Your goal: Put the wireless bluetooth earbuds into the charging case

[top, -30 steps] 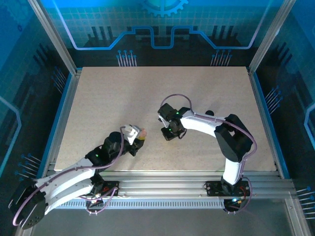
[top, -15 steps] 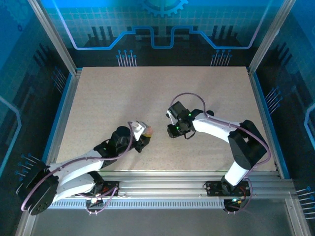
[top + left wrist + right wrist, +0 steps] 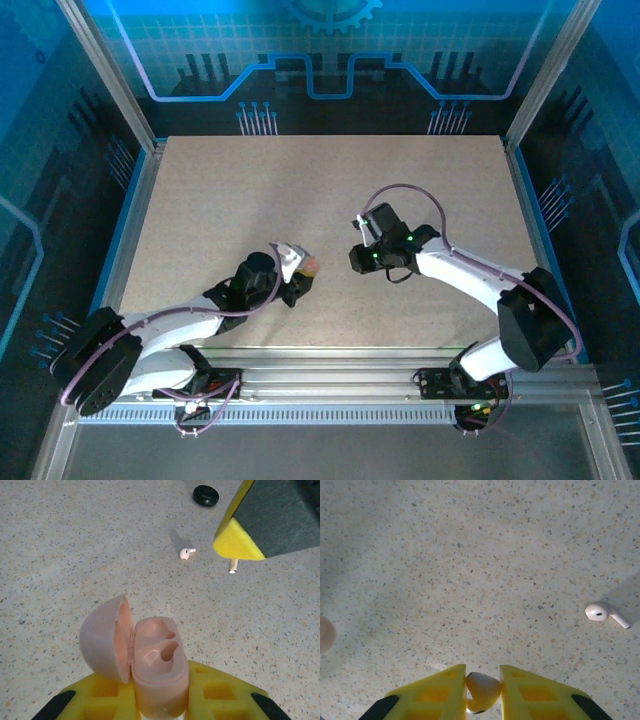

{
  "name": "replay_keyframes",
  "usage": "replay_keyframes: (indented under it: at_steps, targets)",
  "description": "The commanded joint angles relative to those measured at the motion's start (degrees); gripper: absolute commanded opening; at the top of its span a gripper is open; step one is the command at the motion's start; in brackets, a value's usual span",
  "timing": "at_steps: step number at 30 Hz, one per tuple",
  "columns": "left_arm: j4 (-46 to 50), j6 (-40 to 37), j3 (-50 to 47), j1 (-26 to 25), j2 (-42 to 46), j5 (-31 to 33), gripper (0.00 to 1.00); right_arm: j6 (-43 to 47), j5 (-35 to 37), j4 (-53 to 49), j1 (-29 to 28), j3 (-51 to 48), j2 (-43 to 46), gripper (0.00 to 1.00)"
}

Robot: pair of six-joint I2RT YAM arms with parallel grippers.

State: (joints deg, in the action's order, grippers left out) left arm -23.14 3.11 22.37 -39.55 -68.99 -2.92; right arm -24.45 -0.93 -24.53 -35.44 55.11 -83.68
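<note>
While the left pincer (image 3: 160,700) is clamped on the pink charging case (image 3: 156,662), its lid swung open to one side, the right pincer (image 3: 483,678) pinches one pale earbud (image 3: 482,692) above the tabletop (image 3: 470,555); a second pale earbud (image 3: 600,612) lies loose nearby.

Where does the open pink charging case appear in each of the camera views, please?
Top external: pink case at the left gripper's tip, lower middle.
Left wrist: bottom centre, lid open leftward.
Right wrist: probably the blurred pink blob at the left edge.
Shared landmark, both wrist views: the loose earbud.
</note>
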Motion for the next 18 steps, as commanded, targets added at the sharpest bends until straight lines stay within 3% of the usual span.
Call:
replay_keyframes:
  at_steps: [1,18]
  targets:
    - [-3.1,0.9,1.6,-0.3,-1.6,-2.2,0.15,0.4,-1.8,2.3,0.6,-1.0,2.7,0.22]
    - [-13.1,-2.8,1.6,-0.2,-7.6,-12.1,0.15,14.2,-10.7,9.3,-0.2,-4.4,10.8,0.23]
